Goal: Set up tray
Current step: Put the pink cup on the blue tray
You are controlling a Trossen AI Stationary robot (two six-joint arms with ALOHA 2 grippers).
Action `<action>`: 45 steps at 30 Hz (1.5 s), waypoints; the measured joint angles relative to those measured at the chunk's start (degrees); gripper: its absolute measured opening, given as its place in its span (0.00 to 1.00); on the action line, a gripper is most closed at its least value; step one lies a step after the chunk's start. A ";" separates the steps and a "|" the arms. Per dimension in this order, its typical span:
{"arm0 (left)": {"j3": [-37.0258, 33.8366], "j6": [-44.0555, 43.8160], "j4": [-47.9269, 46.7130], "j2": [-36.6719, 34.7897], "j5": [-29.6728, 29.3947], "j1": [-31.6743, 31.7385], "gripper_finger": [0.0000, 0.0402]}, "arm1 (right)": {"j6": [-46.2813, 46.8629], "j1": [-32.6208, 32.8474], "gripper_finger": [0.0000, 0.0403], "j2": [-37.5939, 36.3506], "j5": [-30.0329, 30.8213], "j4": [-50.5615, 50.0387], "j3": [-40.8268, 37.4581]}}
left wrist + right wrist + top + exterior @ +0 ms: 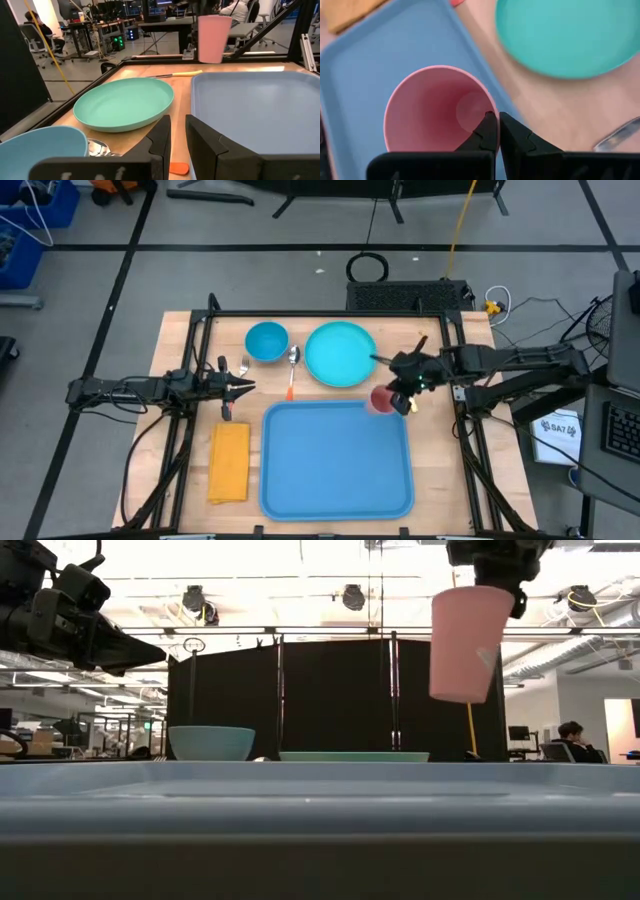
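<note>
High view: pink cup (pixel 381 399) above tray (pixel 337 461) corner.

The tray (pixel 337 460) lies flat and bare across most of its surface, so a gripper can pass freely over it. At its far right corner the right gripper (pixel 405 402) holds a pink cup (pixel 468 643) in the air, blocking that corner. Along the far edge stand a bowl (pixel 266 341), spoon (pixel 292 360) and plate (pixel 341 353). The left gripper (pixel 243 388) hovers just off the far left corner; a napkin (pixel 229 462) lies left of the tray.
</note>
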 joint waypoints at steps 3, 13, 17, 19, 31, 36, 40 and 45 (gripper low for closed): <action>0.00 -0.05 0.00 0.01 0.00 -0.01 0.16 | 2.78 2.04 0.00 1.77 0.01 -2.68 0.00; -0.02 -0.13 0.00 -0.01 0.02 0.00 0.16 | 3.28 2.82 0.00 10.09 0.22 -6.00 0.00; -0.02 -0.13 0.00 0.00 0.01 0.00 0.16 | 2.37 2.82 0.00 12.47 0.11 -5.19 0.00; -0.02 -0.13 0.00 -0.01 0.01 0.00 0.16 | 2.18 2.81 0.00 13.06 0.11 -4.44 0.00; -0.01 -0.11 -0.02 -0.01 0.02 -0.01 0.16 | 1.19 2.80 0.00 14.94 0.33 1.09 -2.51; -0.02 -0.11 -0.02 0.00 0.02 -0.01 0.16 | 1.29 2.80 0.00 14.81 0.33 2.10 -3.78; -0.02 -0.11 -0.02 0.01 0.02 -0.01 0.16 | 0.97 2.80 0.00 14.81 0.36 1.57 -3.80; -0.02 -0.11 -0.02 0.00 0.02 0.01 0.16 | 0.66 2.80 0.01 14.83 0.15 1.34 -3.80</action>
